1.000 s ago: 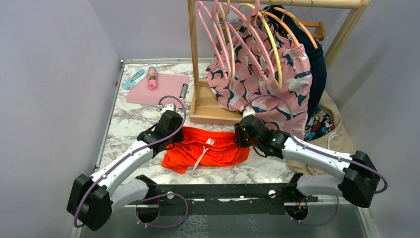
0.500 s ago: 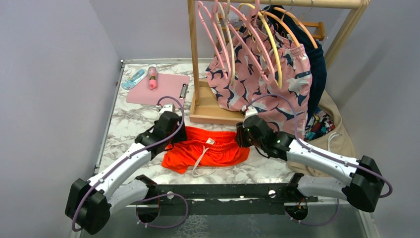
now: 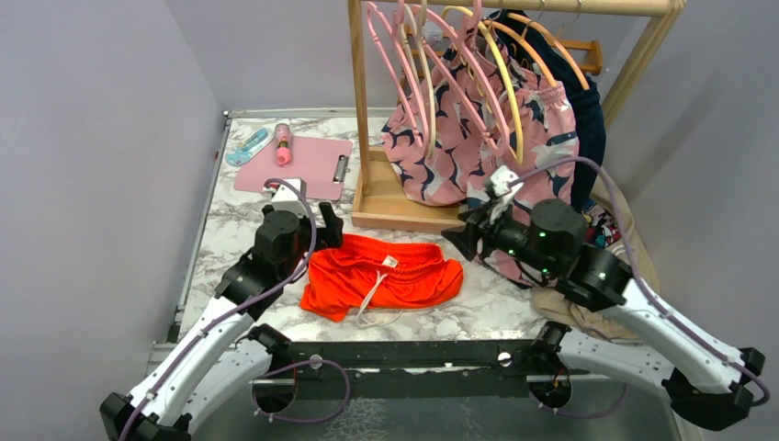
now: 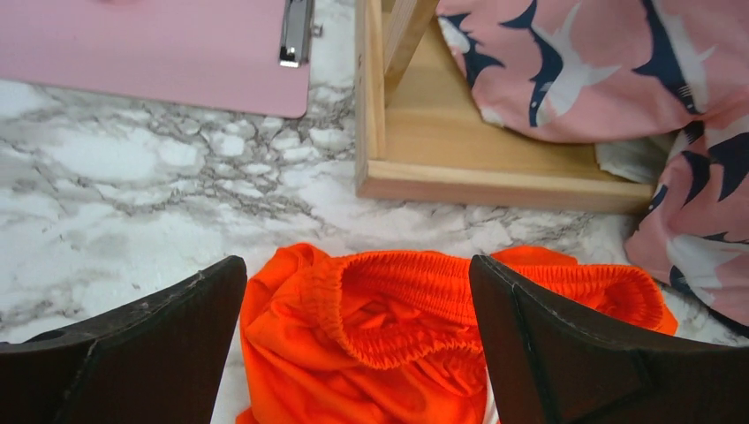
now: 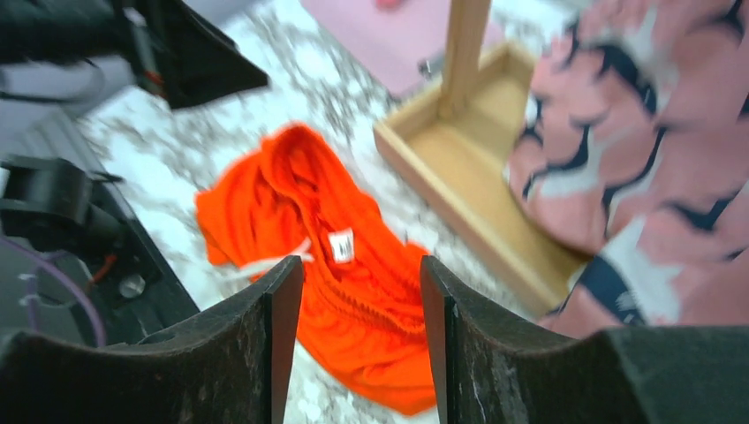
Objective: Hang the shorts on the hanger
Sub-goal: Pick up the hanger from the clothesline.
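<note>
Fingers (image 4: 141, 344) of the left gripper (image 4: 355, 265) are spread wide right over the shorts (image 3: 381, 276), gripping nothing. The right gripper (image 5: 360, 265) looks parted and empty too, though that view's pretty blurry. Shorts are bright orange-red, lying rumpled on the marble table (image 3: 230, 230), ribbed waistband bunched toward the wooden rack base (image 3: 395, 207), white drawstring trailing out front. The pale-yellow hanger (image 3: 508, 92) hangs up above.

shorts (image 3: 381, 280) on table (image 3: 237, 228), before rack base (image 3: 393, 217), hanger (image 3: 516, 119) on rail (image 3: 551, 5) behind
</note>
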You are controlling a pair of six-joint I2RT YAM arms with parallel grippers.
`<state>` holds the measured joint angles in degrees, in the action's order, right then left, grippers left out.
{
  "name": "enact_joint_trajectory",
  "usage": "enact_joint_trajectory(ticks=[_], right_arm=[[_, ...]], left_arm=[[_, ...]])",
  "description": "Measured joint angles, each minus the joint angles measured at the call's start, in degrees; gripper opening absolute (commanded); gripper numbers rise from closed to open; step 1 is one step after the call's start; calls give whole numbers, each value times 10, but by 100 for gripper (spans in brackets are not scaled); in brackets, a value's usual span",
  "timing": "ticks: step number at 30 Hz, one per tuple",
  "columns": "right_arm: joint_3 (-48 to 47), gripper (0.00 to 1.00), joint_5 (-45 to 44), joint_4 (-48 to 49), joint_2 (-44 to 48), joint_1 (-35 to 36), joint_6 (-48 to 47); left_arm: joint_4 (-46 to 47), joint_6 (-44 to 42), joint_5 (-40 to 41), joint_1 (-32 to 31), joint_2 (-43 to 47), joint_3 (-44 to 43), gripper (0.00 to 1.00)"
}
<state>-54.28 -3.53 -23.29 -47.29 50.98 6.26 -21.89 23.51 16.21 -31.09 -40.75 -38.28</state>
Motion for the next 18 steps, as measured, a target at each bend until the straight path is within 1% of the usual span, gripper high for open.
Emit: enact_joint_trajectory(ticks=[4, 6, 9, 12, 18], right_arm=[[-88, 55, 47, -19, 16, 0, -35], [-140, 55, 58, -25, 6, 0, -49], [-222, 55, 51, -17, -30, 0, -67], [-286, 53, 9, 7, -77, 0, -85], [-408, 50, -125, 31, -192, 0, -97]], left_arm=[[50, -26, -1, 0, 32, 21, 99], [68, -32, -1, 0, 50, 41, 99], [74, -36, -1, 0, 68, 61, 98], [76, -39, 4, 0, 74, 64, 95], [68, -39, 50, 0, 85, 64, 94]])
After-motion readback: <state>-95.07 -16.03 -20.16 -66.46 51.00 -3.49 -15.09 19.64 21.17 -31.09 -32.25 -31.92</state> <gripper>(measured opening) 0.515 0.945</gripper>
